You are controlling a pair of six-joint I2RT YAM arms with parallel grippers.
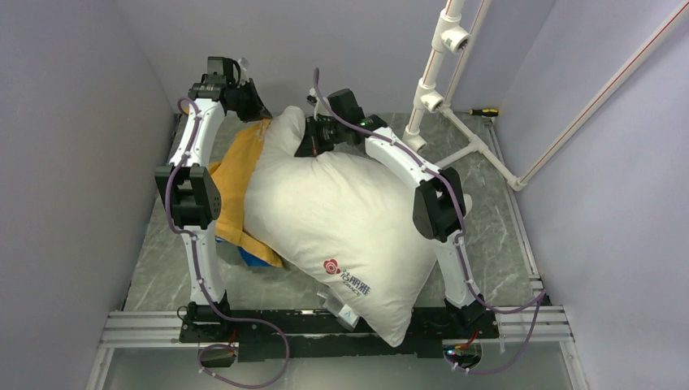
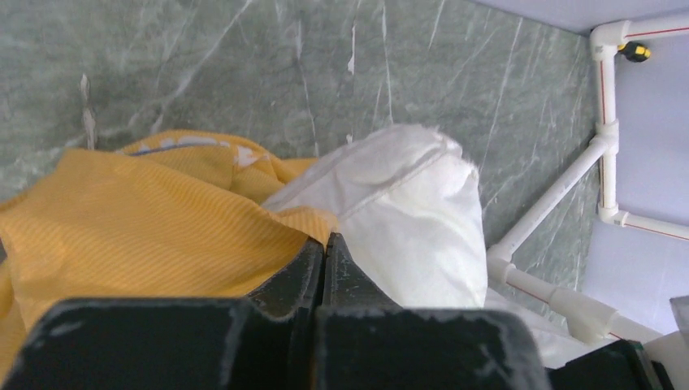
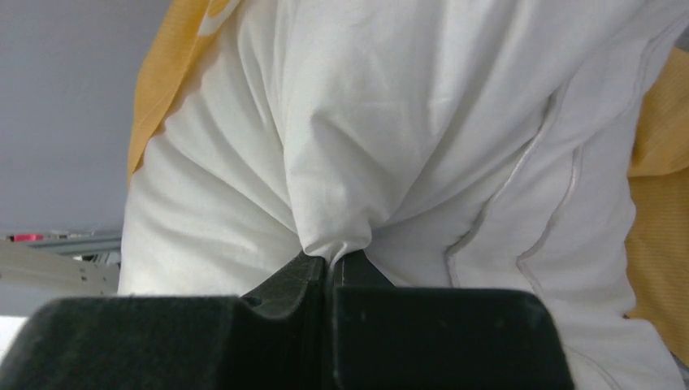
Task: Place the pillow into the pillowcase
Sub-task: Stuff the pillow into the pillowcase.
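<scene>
The plump white pillow [image 1: 341, 236] with its red logo lies slantwise across the table, its near corner over the base rail. Under its left side is the pillowcase [image 1: 234, 183], orange-yellow side up, with a bit of blue at its near end. At the far end my left gripper [image 2: 326, 237] is shut on the pillowcase's [image 2: 146, 219] yellow hem, right beside the pillow's [image 2: 406, 203] far corner. My right gripper [image 3: 331, 258] is shut on a pinch of the pillow's [image 3: 390, 122] white cloth near that same far end. Yellow pillowcase [image 3: 660, 146] shows behind the pillow there.
A white pipe frame [image 1: 435, 89] stands at the back right on the marble tabletop [image 1: 487, 203], with a screwdriver [image 1: 483, 112] by the far wall. Grey walls close in on both sides. An aluminium rail [image 1: 138, 329] runs along the near edge.
</scene>
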